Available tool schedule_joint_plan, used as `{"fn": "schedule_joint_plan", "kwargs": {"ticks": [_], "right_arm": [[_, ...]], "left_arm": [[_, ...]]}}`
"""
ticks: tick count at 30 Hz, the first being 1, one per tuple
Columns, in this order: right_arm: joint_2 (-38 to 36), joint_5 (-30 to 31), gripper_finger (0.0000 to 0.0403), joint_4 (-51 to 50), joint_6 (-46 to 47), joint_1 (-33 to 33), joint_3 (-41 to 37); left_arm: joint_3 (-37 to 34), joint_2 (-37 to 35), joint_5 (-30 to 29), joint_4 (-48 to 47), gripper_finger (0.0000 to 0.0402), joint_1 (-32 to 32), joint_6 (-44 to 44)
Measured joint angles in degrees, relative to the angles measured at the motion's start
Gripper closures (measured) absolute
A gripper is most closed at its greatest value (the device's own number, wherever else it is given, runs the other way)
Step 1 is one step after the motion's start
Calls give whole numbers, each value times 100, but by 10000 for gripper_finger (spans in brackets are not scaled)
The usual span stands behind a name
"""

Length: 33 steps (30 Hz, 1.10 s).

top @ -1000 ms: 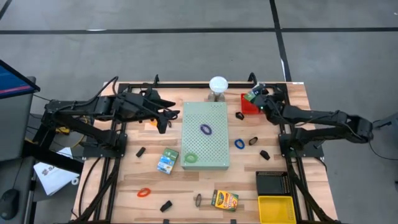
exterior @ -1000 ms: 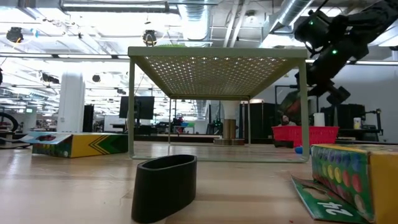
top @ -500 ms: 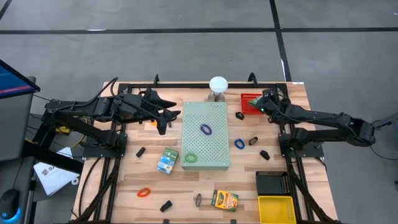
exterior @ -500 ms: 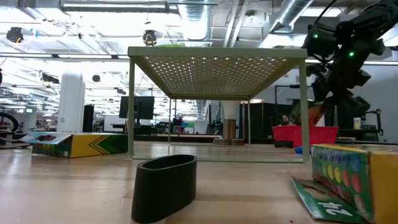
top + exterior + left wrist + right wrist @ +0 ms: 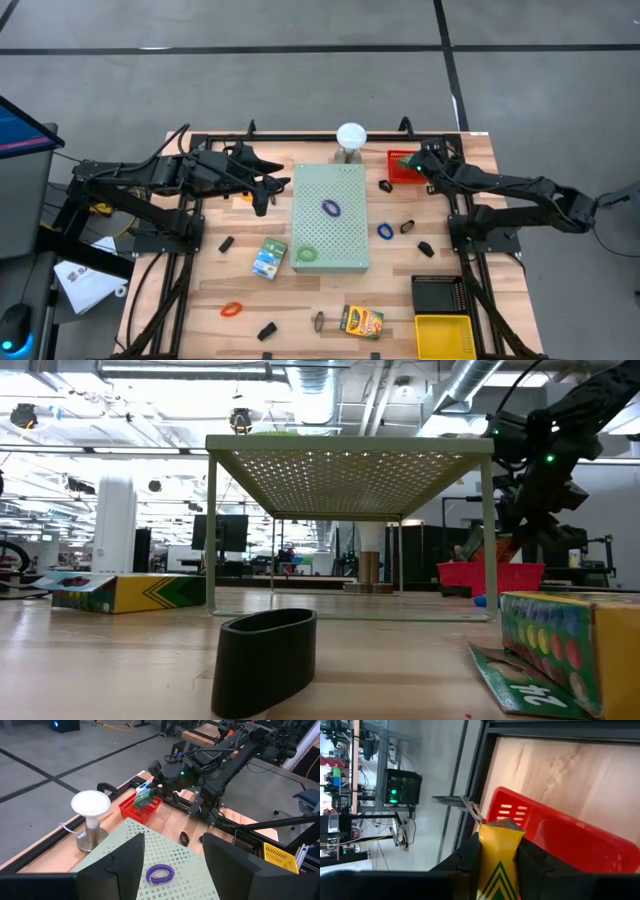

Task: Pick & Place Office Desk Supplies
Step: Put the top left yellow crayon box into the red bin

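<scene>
From above, the right hand [image 5: 413, 163] has dropped over the red basket [image 5: 397, 172] at the tabletop's far right. Its wrist view shows it clenched on a yellow-green crayon box [image 5: 497, 857] — release looks imminent. The left hand [image 5: 262, 184] waits, spread empty.

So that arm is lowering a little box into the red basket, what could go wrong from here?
The right gripper grips the yellow-green box at one end, over the rim of the red basket. Let go too early, and the box might catch the rim and tip onto the table. The basket looks light and could slide if nudged.
</scene>
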Motion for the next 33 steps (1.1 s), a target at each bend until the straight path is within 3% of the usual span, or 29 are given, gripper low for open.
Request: {"fn": "schedule_joint_plan", "kwargs": {"ticks": [18,33], "right_arm": [[-2,130,173,690,-442,-160,2],[-2,156,173,1402,-355,-150,2]], "left_arm": [[1,0,0,-3,206,0,1],[1,0,0,-7,206,0,1]]}}
